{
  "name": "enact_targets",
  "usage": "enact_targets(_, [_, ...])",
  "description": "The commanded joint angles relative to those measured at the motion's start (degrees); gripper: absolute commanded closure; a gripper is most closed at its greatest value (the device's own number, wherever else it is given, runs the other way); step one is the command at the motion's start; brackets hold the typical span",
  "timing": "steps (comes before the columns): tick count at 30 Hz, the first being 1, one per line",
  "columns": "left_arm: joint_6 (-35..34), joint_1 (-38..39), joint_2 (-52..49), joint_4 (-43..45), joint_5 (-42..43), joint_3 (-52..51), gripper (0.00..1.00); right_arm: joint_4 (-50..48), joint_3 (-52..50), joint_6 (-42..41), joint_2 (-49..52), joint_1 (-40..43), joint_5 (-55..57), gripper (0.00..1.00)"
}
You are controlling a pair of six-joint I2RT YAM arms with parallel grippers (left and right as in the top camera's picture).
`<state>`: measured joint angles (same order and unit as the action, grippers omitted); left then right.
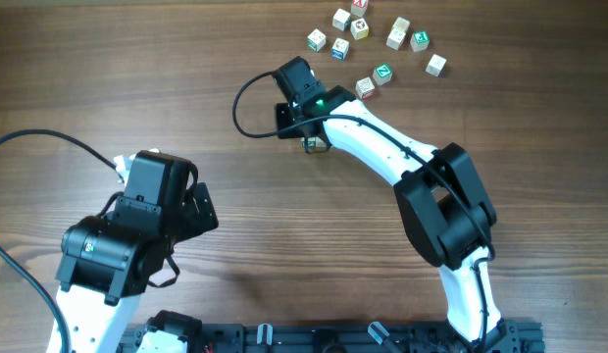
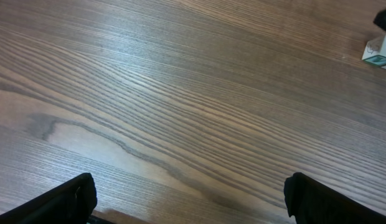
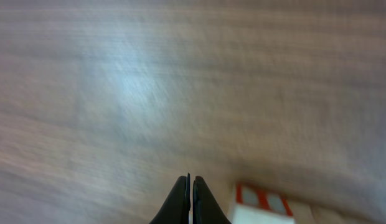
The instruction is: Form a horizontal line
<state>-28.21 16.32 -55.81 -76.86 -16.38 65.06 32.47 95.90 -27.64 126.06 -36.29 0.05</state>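
No line of blocks is formed yet: my right jaws, pinched shut on nothing, sit just beside one red-marked block (image 3: 263,202) on the surface (image 1: 137,59), likely to nudge it, while the other blocks (image 1: 398,32) lie scattered well apart and my left jaws wait wide open.

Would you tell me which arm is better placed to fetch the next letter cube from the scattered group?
The right. The right pincer, shut, sits beside a red-marked cube mid-table, near the scattered letter cubes; the left pincer hangs open over the table, far from them.
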Motion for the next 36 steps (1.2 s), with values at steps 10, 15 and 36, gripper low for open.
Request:
enact_targets(10, [-0.79,-0.46,0.24,0.11,0.15,-0.22,0.00,4.76,0.35,-5.60,-0.57,-0.76,5.77,0.95])
enact_targets(15, [-0.79,-0.46,0.26,0.13,0.15,-0.22,0.00,2.47,0.37,-1.64,-0.57,-0.96,3.34,0.95])
enact_targets(36, [-0.79,-0.46,0.24,0.13,0.15,-0.22,0.00,-0.39,2.19,-5.60,-1.01,2.19,6.58,0.95])
